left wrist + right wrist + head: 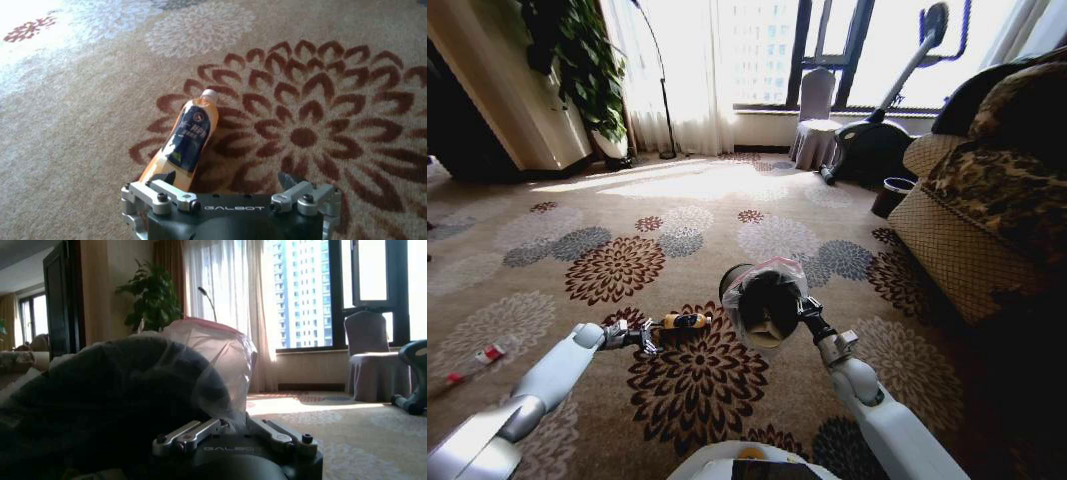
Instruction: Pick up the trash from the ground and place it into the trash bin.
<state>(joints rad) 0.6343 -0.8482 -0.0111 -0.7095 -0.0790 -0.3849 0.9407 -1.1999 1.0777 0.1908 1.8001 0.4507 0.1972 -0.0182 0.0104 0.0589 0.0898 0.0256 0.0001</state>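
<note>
One item in hand at most so far, judging by the layout: a tan item seen inside the trash bin (764, 303), which the right gripper (808, 314) holds up off the carpet (677, 230) at frame centre, jaws clamped on its bagged rim. Bin interior looks dark; other contents can't be made out. In the right wrist view the bin and its plastic liner (213, 355) block most of the near field, so the grip point itself is half hidden.

Left gripper (639, 338) sits low at 9 o'clock of the bin, jaws apart, with the orange bottle (185, 137) lying on the carpet just ahead; one finger is at its base, not closed on it. Pick looks about to start, not done.

More litter left: a red-capped clear bottle (472, 365) at far 9 o'clock, hard to make out.
</note>
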